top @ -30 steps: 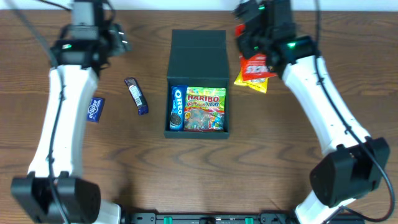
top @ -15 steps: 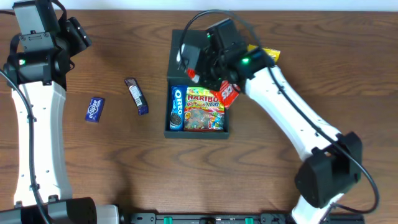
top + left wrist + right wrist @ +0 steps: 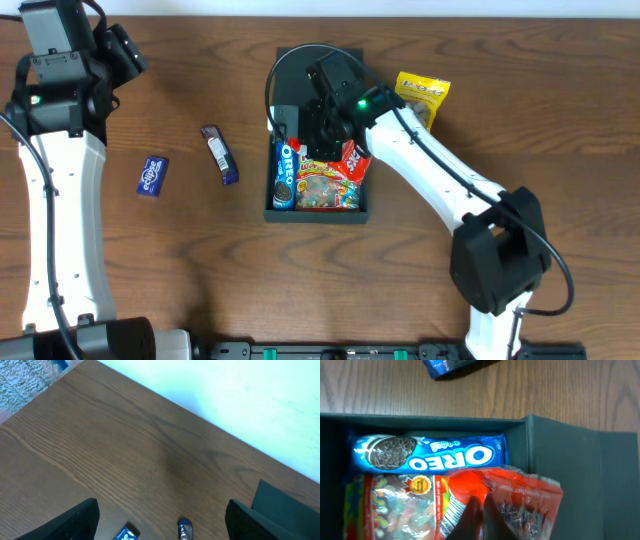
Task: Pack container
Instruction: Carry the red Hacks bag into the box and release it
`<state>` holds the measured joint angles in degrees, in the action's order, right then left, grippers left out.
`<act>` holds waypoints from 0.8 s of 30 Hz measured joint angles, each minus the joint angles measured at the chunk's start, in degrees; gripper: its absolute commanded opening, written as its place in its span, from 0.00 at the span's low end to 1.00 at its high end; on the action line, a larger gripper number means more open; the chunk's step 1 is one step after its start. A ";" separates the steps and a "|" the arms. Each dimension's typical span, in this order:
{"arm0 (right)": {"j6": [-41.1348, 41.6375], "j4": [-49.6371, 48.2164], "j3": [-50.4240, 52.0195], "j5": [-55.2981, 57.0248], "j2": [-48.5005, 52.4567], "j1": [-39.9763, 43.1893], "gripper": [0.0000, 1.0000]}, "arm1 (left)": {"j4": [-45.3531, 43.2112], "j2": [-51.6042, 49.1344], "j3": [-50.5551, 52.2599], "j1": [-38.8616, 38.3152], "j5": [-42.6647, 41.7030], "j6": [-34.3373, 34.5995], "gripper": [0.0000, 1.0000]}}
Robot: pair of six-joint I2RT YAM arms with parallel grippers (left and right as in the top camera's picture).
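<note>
The dark teal container (image 3: 318, 213) stands open at mid table, its lid (image 3: 300, 75) folded back. Inside lie an Oreo pack (image 3: 283, 172) and a Haribo gummy bag (image 3: 325, 192). My right gripper (image 3: 335, 140) is shut on a red snack packet (image 3: 352, 160) and holds it over the box's far end; in the right wrist view the red packet (image 3: 520, 502) hangs over the Haribo bag (image 3: 395, 505) next to the Oreo pack (image 3: 435, 456). My left gripper (image 3: 125, 55) is open and empty at the far left, high above the table.
A yellow packet (image 3: 422, 95) lies right of the lid. A dark blue bar (image 3: 219, 153) and a small blue packet (image 3: 152, 175) lie left of the box; both show in the left wrist view, the bar (image 3: 184, 529) and the packet (image 3: 126, 533).
My right gripper carried the red packet from beside the yellow one leftward to over the box. The left arm swung out to the far left, then stayed still.
</note>
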<state>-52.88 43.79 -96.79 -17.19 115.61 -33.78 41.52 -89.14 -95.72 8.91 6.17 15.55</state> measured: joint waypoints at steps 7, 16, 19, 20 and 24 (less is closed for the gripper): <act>0.24 -2.60 -0.02 0.04 0.46 0.00 0.78 | 0.00 0.00 0.00 0.00 -0.02 0.00 0.82; 6.23 0.15 -0.04 3.54 -2.21 0.00 0.08 | -0.02 0.00 0.00 0.00 -0.13 0.00 0.82; 7.06 0.59 -0.04 5.20 -1.60 0.11 0.01 | 0.00 0.00 0.00 0.00 -1.18 -0.02 0.82; 7.13 0.57 -0.04 5.33 -1.25 0.22 0.02 | 0.02 0.00 0.00 -0.02 -1.36 -0.02 0.82; 8.35 0.70 -0.07 5.88 2.12 1.09 0.01 | 0.50 0.00 0.00 0.00 -1.73 -0.20 0.82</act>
<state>-44.53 44.49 -96.86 -11.31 117.73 -32.69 42.02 -89.14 -95.72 8.91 4.45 15.35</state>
